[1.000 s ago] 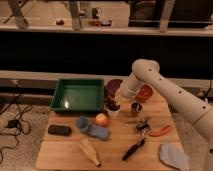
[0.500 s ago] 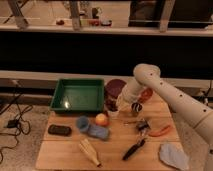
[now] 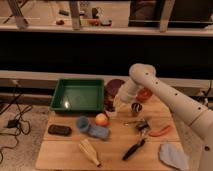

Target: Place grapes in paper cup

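My white arm reaches in from the right, and the gripper (image 3: 111,105) hangs low over the table's back edge, between the green tray and the metal cup. A dark reddish clump, which looks like the grapes (image 3: 107,103), sits right at the gripper's tip. I cannot tell whether it is held. A pale shape just below and left of the tip seems to be the paper cup (image 3: 115,110), mostly hidden by the gripper.
A green tray (image 3: 77,95) stands at the back left, with a dark red bowl (image 3: 116,85) and an orange bowl (image 3: 145,94) behind the arm. On the wooden table (image 3: 60,150) lie a metal cup (image 3: 136,107), blue cup (image 3: 82,123), orange fruit (image 3: 102,119), black-handled tool (image 3: 133,149) and pale cloth (image 3: 173,155).
The arm has sunk slightly, bringing the gripper a little lower over the same spot. The things on the table have not moved.
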### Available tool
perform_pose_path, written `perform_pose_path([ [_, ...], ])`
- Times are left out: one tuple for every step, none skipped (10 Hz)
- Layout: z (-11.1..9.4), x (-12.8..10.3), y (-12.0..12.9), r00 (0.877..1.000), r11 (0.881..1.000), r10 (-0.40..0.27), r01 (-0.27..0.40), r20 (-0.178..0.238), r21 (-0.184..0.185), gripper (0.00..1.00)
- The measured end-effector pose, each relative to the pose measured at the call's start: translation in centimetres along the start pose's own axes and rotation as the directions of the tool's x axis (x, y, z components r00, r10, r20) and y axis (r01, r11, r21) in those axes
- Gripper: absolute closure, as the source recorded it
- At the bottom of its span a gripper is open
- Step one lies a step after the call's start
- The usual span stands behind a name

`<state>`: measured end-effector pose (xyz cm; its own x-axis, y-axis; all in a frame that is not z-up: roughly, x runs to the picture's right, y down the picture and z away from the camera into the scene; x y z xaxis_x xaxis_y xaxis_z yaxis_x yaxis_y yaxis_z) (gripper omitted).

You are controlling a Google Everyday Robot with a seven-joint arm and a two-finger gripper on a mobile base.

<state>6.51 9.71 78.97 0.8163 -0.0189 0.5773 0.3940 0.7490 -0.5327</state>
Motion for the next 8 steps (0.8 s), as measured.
perform_pose_path([
  [0.1,-0.5,-0.2,1.000,1.000,-0.012,0.012,0.001,-0.002,0.94],
  [0.0,-0.8,-0.3,1.000,1.000,-0.019,0.019,0.001,-0.003,0.95],
  [-0.2,-1.0,-0.3,1.000,1.000,-0.023,0.023,-0.003,-0.001,0.95],
  [-0.4,-1.1,-0.4,1.000,1.000,-0.025,0.025,-0.006,0.001,0.95],
  [-0.7,-1.1,-0.5,1.000,1.000,-0.024,0.024,-0.013,0.006,0.95],
  [-0.9,-1.1,-0.6,1.000,1.000,-0.021,0.021,-0.020,0.009,0.95],
  [-1.1,-1.1,-0.6,0.999,1.000,-0.018,0.018,-0.026,0.010,0.95],
  [-1.3,-0.9,-0.6,0.999,1.000,-0.012,0.012,-0.035,0.011,0.95],
])
